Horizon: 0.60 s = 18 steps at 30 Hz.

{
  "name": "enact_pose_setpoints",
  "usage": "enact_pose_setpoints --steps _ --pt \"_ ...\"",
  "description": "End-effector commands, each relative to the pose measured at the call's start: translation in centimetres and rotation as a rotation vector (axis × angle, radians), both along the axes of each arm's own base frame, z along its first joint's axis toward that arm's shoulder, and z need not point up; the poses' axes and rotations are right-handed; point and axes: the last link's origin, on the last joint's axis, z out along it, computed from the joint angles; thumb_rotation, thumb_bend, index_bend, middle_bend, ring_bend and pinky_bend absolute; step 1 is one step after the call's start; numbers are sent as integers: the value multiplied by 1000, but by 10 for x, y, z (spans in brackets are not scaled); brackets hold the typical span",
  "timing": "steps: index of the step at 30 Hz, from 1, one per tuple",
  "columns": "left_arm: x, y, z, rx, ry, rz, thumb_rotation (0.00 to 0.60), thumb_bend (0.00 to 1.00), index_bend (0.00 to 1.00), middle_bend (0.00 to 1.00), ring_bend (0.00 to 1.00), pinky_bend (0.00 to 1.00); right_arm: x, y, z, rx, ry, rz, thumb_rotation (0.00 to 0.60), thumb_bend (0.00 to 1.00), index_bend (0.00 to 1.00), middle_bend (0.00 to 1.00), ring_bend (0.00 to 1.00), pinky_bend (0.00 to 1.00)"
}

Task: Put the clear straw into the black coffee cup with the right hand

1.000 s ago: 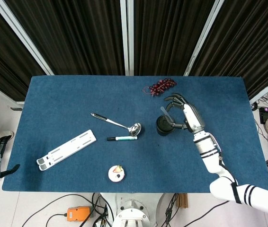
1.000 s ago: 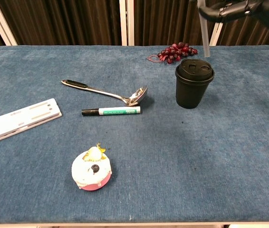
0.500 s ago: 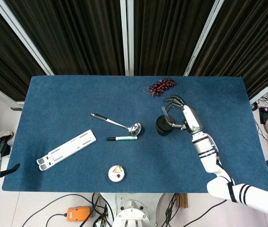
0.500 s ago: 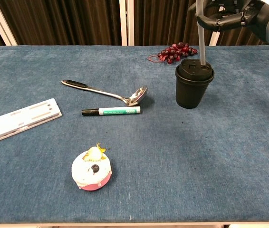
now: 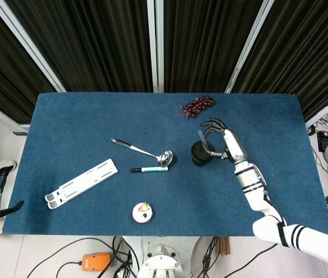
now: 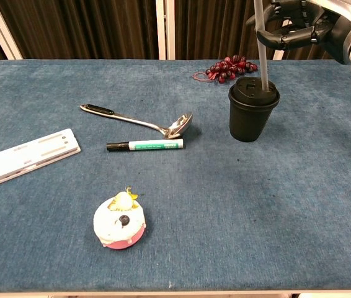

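We record a worktop (image 6: 299, 205) covered in blue cloth. A bunch of dark red grapes (image 6: 230, 67) lies near its far edge. A metal ladle (image 6: 139, 121) lies toward the middle, bowl to the right, with a green-and-white marker (image 6: 146, 146) just in front of it. A white folding stand (image 6: 22, 158) lies flat at the left. A small frosted cake (image 6: 120, 219) sits near the front edge. Dark curtains (image 5: 106, 40) hang behind.

blue table (image 6: 299, 205); black coffee cup (image 6: 253, 115), grapes (image 6: 228, 67), ladle (image 6: 139, 121), marker (image 6: 145, 146), white stand (image 6: 23, 158), cupcake (image 6: 121, 220)
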Motion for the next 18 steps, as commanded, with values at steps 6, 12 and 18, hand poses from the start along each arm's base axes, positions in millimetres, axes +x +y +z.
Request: enact_pose_setpoints --steps 6,12,18 --pt "-1 0 -1 1 -4 4 600 75 131 143 75 8 -18 2 -8 28 -27 -42 600 600 673 348 184 254" --pt "1 1 -2 0 -4 -4 600 75 131 143 75 8 -28 4 -21 64 -46 -53 600 600 572 348 135 193" --pt "1 1 -1 0 -2 -5 600 75 131 143 75 8 -31 7 -20 69 -31 -24 600 598 335 310 61 118"
